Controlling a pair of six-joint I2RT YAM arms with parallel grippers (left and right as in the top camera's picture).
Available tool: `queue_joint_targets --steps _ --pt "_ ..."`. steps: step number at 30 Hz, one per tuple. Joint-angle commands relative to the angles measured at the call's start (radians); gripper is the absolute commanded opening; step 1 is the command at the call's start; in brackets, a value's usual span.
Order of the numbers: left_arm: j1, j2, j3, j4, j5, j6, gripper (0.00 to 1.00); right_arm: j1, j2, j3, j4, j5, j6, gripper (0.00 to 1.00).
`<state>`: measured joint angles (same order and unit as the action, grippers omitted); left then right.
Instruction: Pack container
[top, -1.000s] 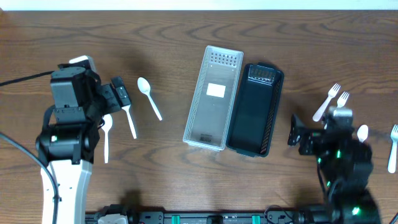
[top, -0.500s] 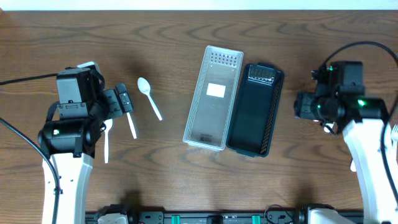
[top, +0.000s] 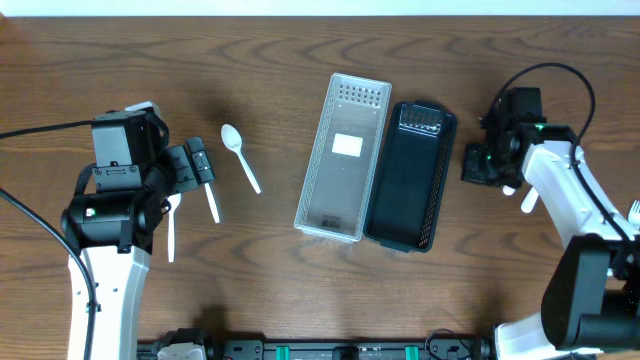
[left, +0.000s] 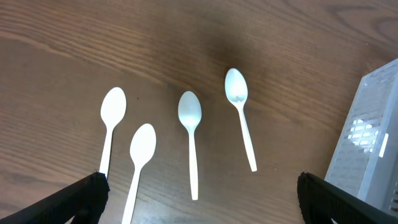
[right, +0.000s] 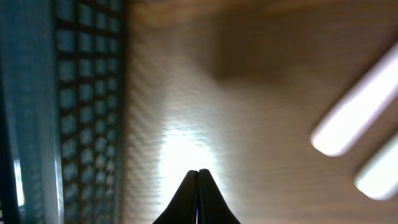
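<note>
A white slotted container (top: 345, 160) and a black one (top: 412, 178) lie side by side at the table's middle. Several white plastic spoons (left: 189, 134) lie to their left; one spoon (top: 240, 156) shows beside my left arm. My left gripper (top: 197, 166) hovers over the spoons, open wide, with nothing between its fingers (left: 84, 198). My right gripper (top: 472, 165) hangs just right of the black container (right: 62, 93), shut on nothing, its fingertips (right: 198, 180) pressed together over bare wood. Blurred white handles (right: 357, 121) lie to its right.
White cutlery pieces lie at the far right, one handle (top: 527, 200) below my right arm and a fork (top: 635, 212) at the table's edge. The white container's corner (left: 373, 143) shows at the right of the left wrist view.
My right arm came down at the black container's right side, and its gripper went from open to shut. The left arm barely moved.
</note>
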<state>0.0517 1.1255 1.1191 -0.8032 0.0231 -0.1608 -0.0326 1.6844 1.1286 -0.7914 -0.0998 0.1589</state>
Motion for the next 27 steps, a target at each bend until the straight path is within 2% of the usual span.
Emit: queue_joint_targets --steps 1,11,20,27 --pt "0.003 -0.002 0.016 -0.004 -0.003 -0.017 0.98 -0.005 0.016 0.021 0.041 -0.174 -0.047 0.02" --pt "0.003 -0.002 0.016 -0.004 -0.003 -0.017 0.98 -0.005 0.016 0.022 0.184 -0.494 -0.063 0.07" --pt "0.003 -0.002 0.016 -0.004 -0.004 -0.017 0.99 -0.005 0.016 0.022 0.197 -0.478 -0.063 0.07" --pt "0.003 -0.002 0.016 -0.008 -0.004 -0.017 0.98 -0.008 0.015 0.022 0.091 -0.228 -0.032 0.07"
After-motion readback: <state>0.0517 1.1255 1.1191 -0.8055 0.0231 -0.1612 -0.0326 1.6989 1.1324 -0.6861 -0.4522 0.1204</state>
